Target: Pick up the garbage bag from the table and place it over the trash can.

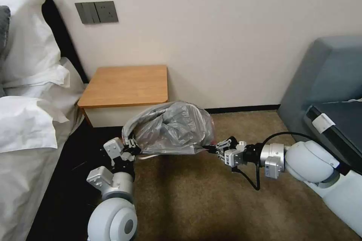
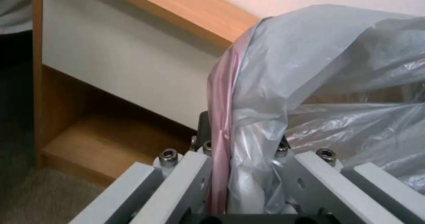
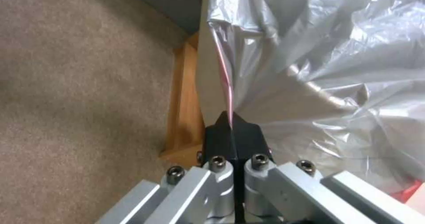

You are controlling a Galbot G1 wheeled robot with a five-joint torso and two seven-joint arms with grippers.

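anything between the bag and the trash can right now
Nothing visible. The left claw and right claw hold the garbage bag stretched open beside the table; a cream rim shows right under it.

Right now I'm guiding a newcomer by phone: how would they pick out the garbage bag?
Find the wooden table against the wall, beside the bed. Just in front of it, above the carpet, the bag hangs stretched between the left tool and right tool. It is crinkled, see-through grey film with a pink edge, unlike the white pillows.
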